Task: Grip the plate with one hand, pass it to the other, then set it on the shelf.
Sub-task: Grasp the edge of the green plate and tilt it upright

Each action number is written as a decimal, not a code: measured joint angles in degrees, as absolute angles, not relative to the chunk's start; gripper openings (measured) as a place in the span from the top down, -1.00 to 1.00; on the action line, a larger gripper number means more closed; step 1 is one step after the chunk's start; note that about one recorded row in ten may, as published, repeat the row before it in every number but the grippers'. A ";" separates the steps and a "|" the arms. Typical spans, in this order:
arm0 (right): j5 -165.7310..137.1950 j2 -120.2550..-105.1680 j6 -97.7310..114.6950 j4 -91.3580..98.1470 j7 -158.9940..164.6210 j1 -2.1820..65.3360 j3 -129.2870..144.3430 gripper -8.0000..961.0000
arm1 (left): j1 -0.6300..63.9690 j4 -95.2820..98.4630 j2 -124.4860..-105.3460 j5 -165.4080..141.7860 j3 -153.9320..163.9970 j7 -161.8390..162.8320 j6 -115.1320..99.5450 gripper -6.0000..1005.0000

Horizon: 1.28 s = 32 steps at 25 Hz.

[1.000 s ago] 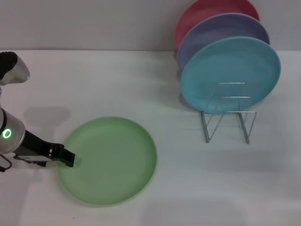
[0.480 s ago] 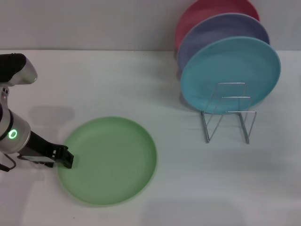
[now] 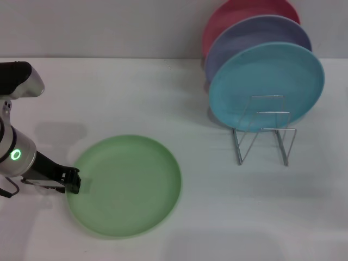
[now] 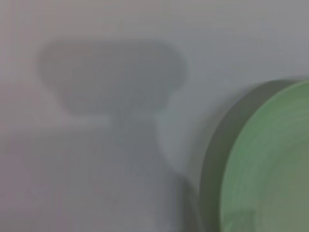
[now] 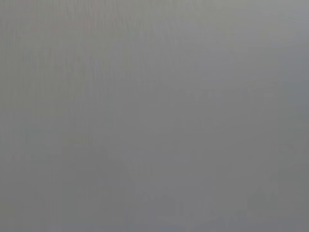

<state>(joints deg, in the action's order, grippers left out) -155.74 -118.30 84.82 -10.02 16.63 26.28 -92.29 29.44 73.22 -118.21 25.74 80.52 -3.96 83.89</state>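
Reaching for the green plate's rim

Lying flat on the white desk (image 3: 136, 98), the green plate (image 3: 126, 185) sits low on my left side, well apart from the rack (image 3: 263, 130) on my right. I judge that is why my left arm takes the first grip: the plate is within its reach, and the hand-over will carry it across toward the rack. The rack's two front wire loops stand bare, while a blue plate (image 3: 266, 84), a lavender plate (image 3: 258, 38) and a red plate (image 3: 247, 13) stand on edge in its back slots, so a free slot waits at the front.

My left gripper (image 3: 72, 181) comes in low from the left edge, pointing nearly straight down at the desk, its silver wrist showing a green light. The tip is right at the plate's left rim, touching or just beside it; I cannot tell which. Whether the gripper is wide or narrow I cannot tell either. My left wrist camera shows only the plate's edge (image 4: 270, 164) and a shadow on the desk.

My right gripper is out of sight; its wrist camera shows plain grey.
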 joint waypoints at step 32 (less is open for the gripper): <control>-155.74 -118.55 85.61 -10.20 16.70 25.56 -92.28 -0.31 | 29.62 73.48 -118.28 24.81 81.54 -4.54 82.51 0.85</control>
<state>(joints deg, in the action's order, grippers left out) -155.74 -118.55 85.61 -10.20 16.70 25.56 -92.28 29.62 73.48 -118.28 24.81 81.54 -4.54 82.51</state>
